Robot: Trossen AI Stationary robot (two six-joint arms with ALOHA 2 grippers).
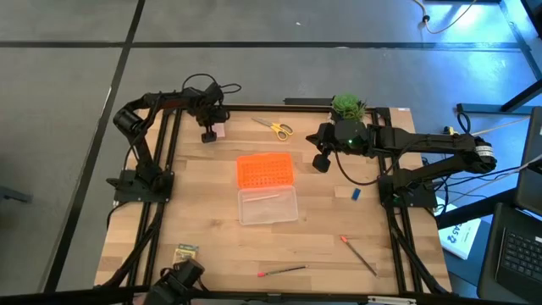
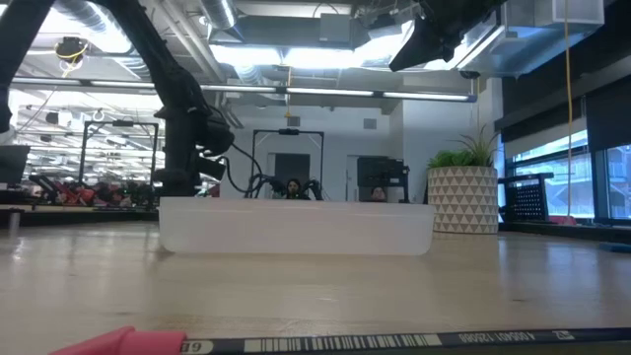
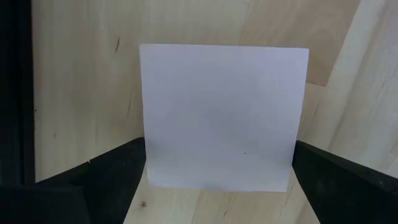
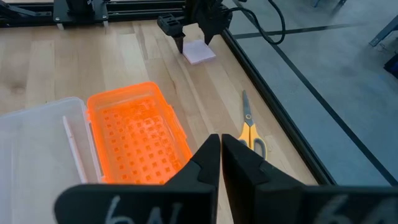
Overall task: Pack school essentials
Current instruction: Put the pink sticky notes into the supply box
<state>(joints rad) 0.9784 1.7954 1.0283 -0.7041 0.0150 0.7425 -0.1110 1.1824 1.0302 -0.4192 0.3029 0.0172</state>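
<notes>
**Left claw straddles the pink pad, case waits open mid-worktop**

The wooden worktop (image 1: 212, 220) carries everything, spread wide so each item can be reached on its own. At its centre lies the clear case (image 1: 268, 206) with its orange lid (image 1: 265, 170) folded back flat, so the tray is open from above and ready to take things; a thin pale stick-like item seems to lie inside already, though what it is cannot be told.

The left arm reaches to the far left corner, where the left claw (image 1: 208, 134) hangs directly over the pink pad (image 3: 222, 115). Its fingers stand spread about as wide as they go, one on each side of the pad's edges, not yet pressing on it. That stance looks like the set-up for a pinch across the pad's width.

The right arm stretches in from the right by the potted plant (image 1: 348, 106); the right claw (image 4: 221, 155) is pressed shut, holds nothing, and hovers above the worktop near the lid.

The yellow-handled scissors (image 1: 273, 128) lie along the far edge between the two arms. The crayon box (image 1: 186, 252) sits at the near left corner, two red-tipped pens (image 1: 359, 254) near the front edge, and the tiny blue piece (image 1: 356, 194) right of the case.
</notes>
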